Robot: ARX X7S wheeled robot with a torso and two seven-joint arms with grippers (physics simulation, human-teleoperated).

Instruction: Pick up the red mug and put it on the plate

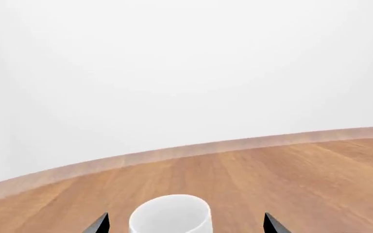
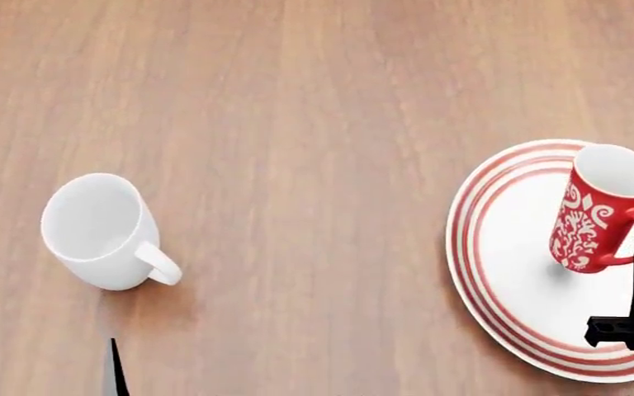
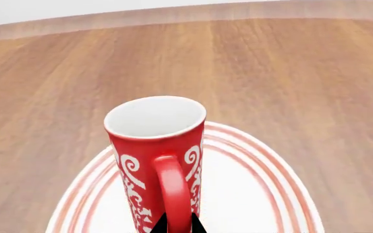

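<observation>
The red mug stood upright on the plate at the right side of the wooden tabletop, its white inside showing and its loop handle turned toward the near right. The right claw was closed narrowly on that handle, its two dark fingertips pinching the red loop from either side in the right wrist view; from the head camera its black body sat just beside the mug over the plate's near right rim. The mug's base appeared to rest on the white centre of the plate, inside the concentric red rings.

Well apart on the left, a plain white mug stood on the tabletop with its handle pointing right and near. The left claw hovered near it at the near-left edge, spread wide and holding nothing, its two dark fingertips flanking the white mug in the left wrist view. A pale wall rose beyond the tabletop's far edge.
</observation>
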